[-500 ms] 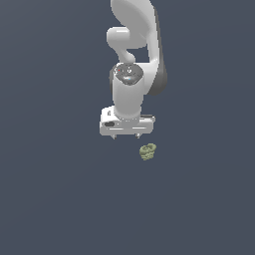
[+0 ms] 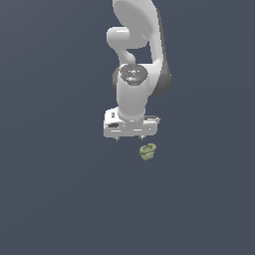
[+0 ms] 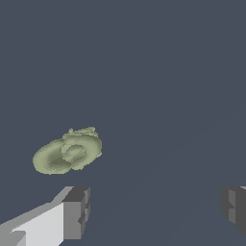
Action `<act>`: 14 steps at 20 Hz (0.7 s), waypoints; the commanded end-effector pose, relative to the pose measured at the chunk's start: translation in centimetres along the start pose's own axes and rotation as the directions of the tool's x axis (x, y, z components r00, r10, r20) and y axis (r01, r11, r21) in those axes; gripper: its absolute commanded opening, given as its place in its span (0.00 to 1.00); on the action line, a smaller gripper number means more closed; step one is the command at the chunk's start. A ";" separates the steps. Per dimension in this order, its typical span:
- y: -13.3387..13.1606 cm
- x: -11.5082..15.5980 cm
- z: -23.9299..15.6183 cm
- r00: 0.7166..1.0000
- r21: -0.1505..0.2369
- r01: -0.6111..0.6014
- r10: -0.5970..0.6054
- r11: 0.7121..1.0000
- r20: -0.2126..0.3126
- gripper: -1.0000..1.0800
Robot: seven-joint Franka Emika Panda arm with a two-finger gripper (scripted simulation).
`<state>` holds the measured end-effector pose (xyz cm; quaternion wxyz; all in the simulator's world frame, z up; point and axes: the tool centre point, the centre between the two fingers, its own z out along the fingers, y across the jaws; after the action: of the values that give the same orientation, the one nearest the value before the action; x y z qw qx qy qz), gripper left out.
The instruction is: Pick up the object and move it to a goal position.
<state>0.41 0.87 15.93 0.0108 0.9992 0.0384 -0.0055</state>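
Note:
The object point(image 2: 147, 151) is a small olive-green, knobbly, coiled lump lying on the dark grey floor. In the exterior view it sits just below the white hand and toward the exterior view's right. My gripper point(image 2: 130, 137) hangs above the floor, pointing down. The wrist view shows the object point(image 3: 67, 153) ahead of one dark fingertip point(image 3: 77, 211), outside the gap between the fingers. My gripper point(image 3: 156, 209) is open, its two fingers spread wide with nothing between them.
The white arm point(image 2: 137, 60) rises behind the hand. All around is a plain dark grey floor point(image 2: 60, 199) with no other objects or edges in view.
The hand has dropped slightly and shifted a little toward the exterior view's right, nearer the object. The object has not moved.

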 end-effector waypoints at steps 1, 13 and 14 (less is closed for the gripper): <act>-0.3 0.2 0.0 1.000 0.003 0.003 -0.003 1.000 -0.005 0.96; -0.7 0.2 0.3 0.998 0.005 -0.069 0.069 0.998 -0.004 0.96; -0.8 0.3 0.3 0.997 0.005 -0.083 0.083 0.997 -0.003 0.96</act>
<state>0.60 1.53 15.66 0.0086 0.9999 0.0062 -0.0033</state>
